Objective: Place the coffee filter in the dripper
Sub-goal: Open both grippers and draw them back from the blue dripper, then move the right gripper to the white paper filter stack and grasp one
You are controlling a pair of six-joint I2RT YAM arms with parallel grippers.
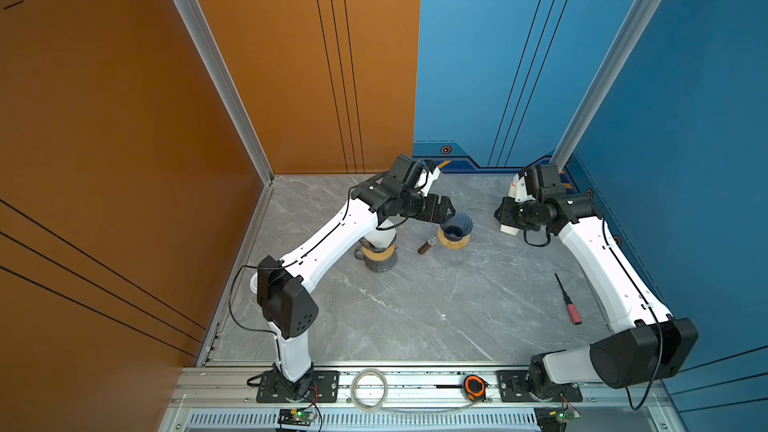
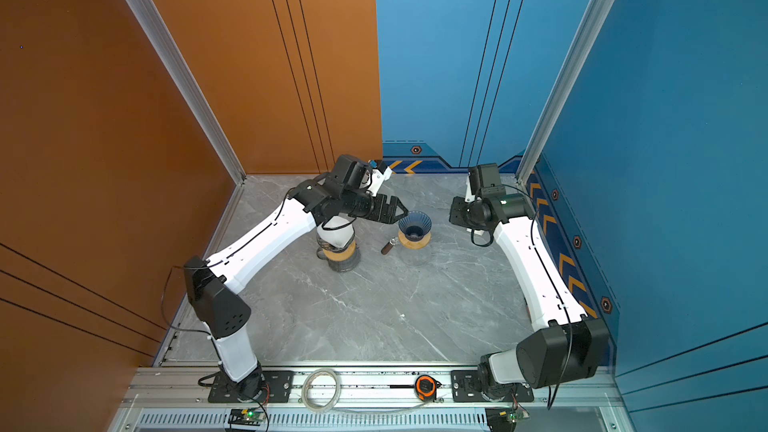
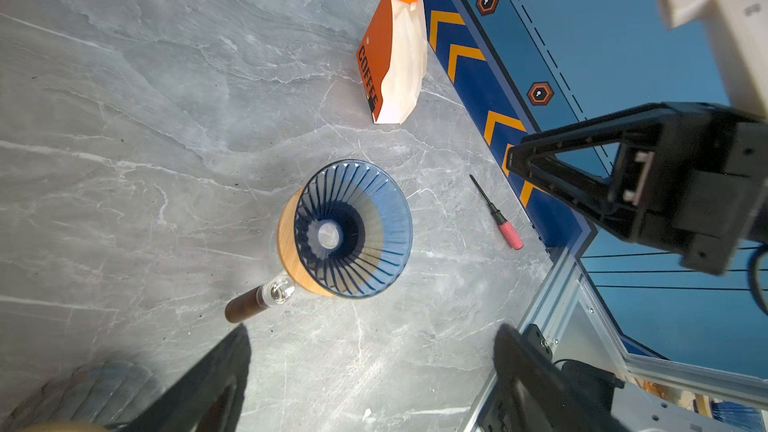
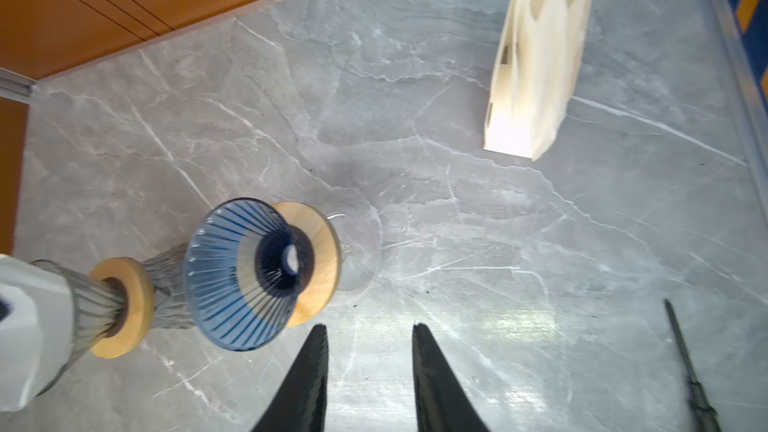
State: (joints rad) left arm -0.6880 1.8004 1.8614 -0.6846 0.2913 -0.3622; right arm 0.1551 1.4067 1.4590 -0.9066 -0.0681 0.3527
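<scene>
Reading this as the fetch step: the dripper (image 3: 374,209) is empty, with its drain hole visible through the blue ribbed cone, and it sits on a wood collar over a clear carafe (image 4: 361,251). The coffee filter (image 4: 37,347), white paper, looks seated in a grey ribbed stand (image 4: 170,284) just left of the dripper, under the left arm in both top views. Left gripper (image 3: 374,330) is spread wide with nothing between its fingers, hovering just beside the dripper rim. Right gripper (image 4: 370,332) is parted a little and empty, off to the dripper's other side. My take: move left over the stand, pinch one paper wall near its top edge with a light squeeze, and lift straight. Then centre over the cone, lower point-first, and let go once seated. Risk: the tall glass stack tips easily; mind the carafe handle (image 3: 245,305). Readable text: "COFFEE" in black on the orange-and-white bag (image 3: 399,60). Wall hexagon badges (image 3: 487,1) show an icon only.
</scene>
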